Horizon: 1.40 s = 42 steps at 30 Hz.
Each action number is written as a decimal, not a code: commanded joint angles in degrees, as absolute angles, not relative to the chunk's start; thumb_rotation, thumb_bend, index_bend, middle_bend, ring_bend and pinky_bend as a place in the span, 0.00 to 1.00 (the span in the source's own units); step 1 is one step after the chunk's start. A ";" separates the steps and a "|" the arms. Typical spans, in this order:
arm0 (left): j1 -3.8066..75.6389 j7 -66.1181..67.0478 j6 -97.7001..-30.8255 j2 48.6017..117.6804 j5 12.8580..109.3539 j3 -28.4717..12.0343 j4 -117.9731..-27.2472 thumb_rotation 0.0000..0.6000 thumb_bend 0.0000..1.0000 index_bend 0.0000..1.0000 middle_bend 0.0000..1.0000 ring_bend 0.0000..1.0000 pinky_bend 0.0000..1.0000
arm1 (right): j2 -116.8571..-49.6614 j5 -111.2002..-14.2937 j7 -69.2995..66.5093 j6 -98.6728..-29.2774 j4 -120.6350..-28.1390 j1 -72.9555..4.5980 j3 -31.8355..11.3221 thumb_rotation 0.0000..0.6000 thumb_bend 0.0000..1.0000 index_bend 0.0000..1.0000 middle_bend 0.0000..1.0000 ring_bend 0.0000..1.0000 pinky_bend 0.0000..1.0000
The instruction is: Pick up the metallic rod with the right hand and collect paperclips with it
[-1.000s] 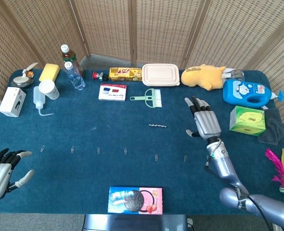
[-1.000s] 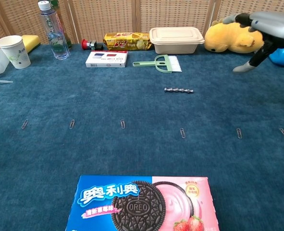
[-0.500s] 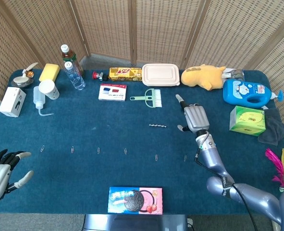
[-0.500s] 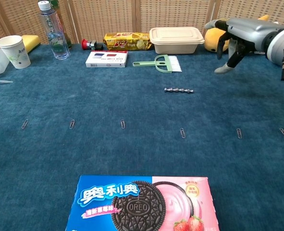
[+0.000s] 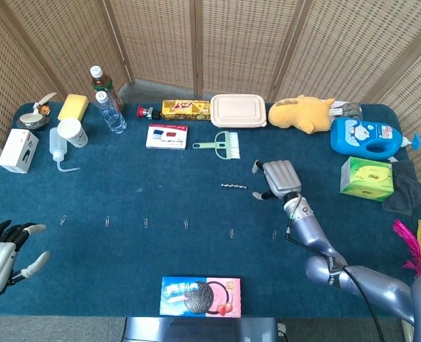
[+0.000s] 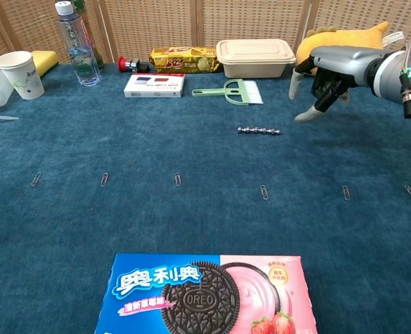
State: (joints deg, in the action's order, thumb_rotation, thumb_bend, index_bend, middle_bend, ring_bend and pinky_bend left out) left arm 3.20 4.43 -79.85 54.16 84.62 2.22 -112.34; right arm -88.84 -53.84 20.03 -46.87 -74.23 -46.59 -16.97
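A short beaded metallic rod (image 5: 234,186) (image 6: 259,130) lies on the blue table mid-way back. My right hand (image 5: 276,179) (image 6: 325,76) hovers just right of the rod, palm down, fingers apart and pointing down, holding nothing. Several paperclips lie in a row nearer the front, among them one (image 5: 231,233) (image 6: 263,192) below the rod and another (image 5: 185,223) (image 6: 178,179) further left. My left hand (image 5: 2,256) rests open at the front left corner, seen only in the head view.
A green brush (image 5: 221,144), a red-blue box (image 5: 167,135), a lidded container (image 5: 238,110) and a yellow plush (image 5: 304,114) stand behind the rod. An Oreo box (image 5: 200,296) lies at the front edge. Blue bottle (image 5: 370,137) and green box (image 5: 367,178) sit far right.
My right hand has swung left and down toward the rod, turning palm down with fingers dropping. The rod, the paperclips and my left hand have stayed in place.
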 commanded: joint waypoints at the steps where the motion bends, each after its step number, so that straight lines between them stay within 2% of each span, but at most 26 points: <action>1: 3.13 4.33 -80.01 54.17 84.73 2.24 -112.20 0.01 0.24 0.22 0.21 0.17 0.04 | -88.49 -51.74 21.69 -46.80 -74.83 -47.39 -16.60 0.84 0.21 0.43 0.91 0.88 0.69; 7: 3.04 4.08 -80.25 54.11 85.01 2.33 -112.15 0.00 0.24 0.22 0.21 0.17 0.04 | -89.46 -49.54 23.81 -48.48 -74.74 -48.39 -16.48 0.84 0.26 0.47 0.91 0.87 0.69; 13: 2.90 3.91 -80.58 54.03 85.22 2.39 -112.10 0.00 0.24 0.22 0.21 0.17 0.04 | -90.95 -49.28 24.70 -50.57 -74.28 -48.90 -16.16 0.88 0.36 0.46 0.90 0.87 0.69; 23: 2.90 3.65 -80.74 54.01 85.47 2.40 -111.90 0.00 0.24 0.22 0.21 0.17 0.04 | -93.58 -48.68 26.10 -51.34 -72.32 -50.08 -15.57 0.87 0.36 0.44 0.89 0.86 0.69; 30: 2.60 3.37 -81.24 53.52 85.56 2.47 -111.79 0.01 0.24 0.22 0.21 0.17 0.04 | -96.45 -45.07 27.54 -50.62 -67.88 -50.92 -15.76 0.89 0.36 0.51 0.89 0.86 0.69; 42: 2.91 3.47 -80.90 53.77 85.62 2.32 -111.89 0.01 0.24 0.22 0.21 0.17 0.04 | -98.47 -43.72 29.35 -50.81 -67.15 -52.27 -16.12 0.89 0.36 0.50 0.89 0.86 0.69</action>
